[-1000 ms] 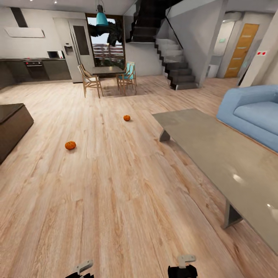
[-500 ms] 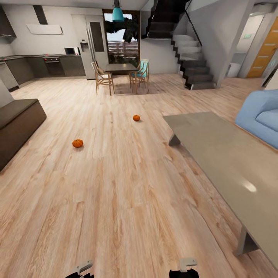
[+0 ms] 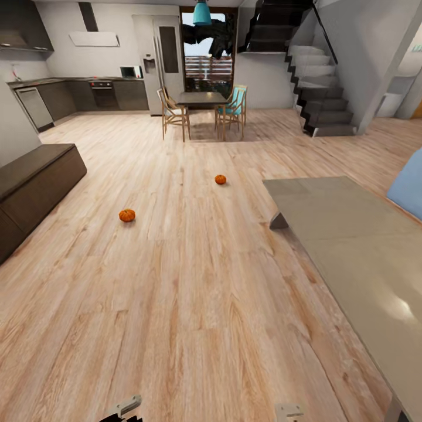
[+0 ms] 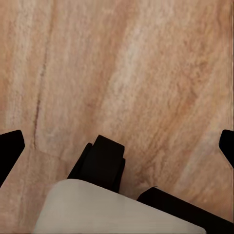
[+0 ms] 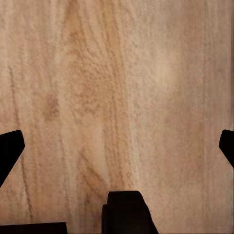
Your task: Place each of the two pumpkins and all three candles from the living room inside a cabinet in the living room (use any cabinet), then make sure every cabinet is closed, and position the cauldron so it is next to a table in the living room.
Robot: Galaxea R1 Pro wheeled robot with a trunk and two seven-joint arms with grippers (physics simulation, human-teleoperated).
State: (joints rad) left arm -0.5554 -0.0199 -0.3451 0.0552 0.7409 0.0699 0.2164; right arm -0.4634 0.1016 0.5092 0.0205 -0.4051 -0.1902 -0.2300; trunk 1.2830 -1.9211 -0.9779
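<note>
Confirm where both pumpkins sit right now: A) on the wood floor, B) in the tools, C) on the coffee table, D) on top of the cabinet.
A: the pumpkins rest apart on the wood floor, left of the coffee table.

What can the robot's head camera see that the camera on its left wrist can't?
The head view takes in the room: two pumpkins lying apart on the wooden floor, the low dark cabinet, the pale coffee table, and a dining table with chairs further back.

The left wrist view looks closely along the left gripper, whose dark fingertips stand wide apart with nothing between them.

Both show the same light wooden floor.
</note>
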